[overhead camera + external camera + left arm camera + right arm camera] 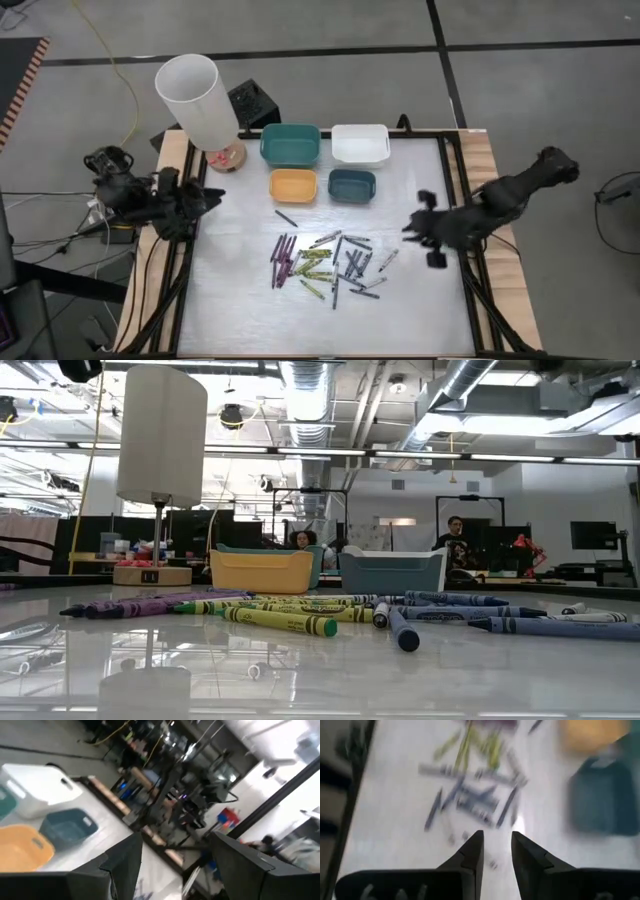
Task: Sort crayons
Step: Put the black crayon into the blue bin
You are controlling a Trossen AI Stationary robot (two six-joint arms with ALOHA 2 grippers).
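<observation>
The crayons [325,262] lie loose in a pile on the white table top, near its middle: dark purple at the left, yellow-green in the middle, blue and grey at the right. They also show in the low view [330,615] and the right wrist view [475,790]. My right gripper [428,232] is open and empty, above the table to the right of the pile, its fingers [472,852] pointing toward it. My left gripper [207,197] is open and empty at the table's left edge, away from the crayons. Neither gripper shows in the low view.
Four small bins stand behind the pile: teal [290,145], white [360,143], yellow-orange [293,185] and dark blue-green [351,185]. A lamp with a white shade [197,95] stands at the far left corner. One dark crayon [286,217] lies apart, between bins and pile.
</observation>
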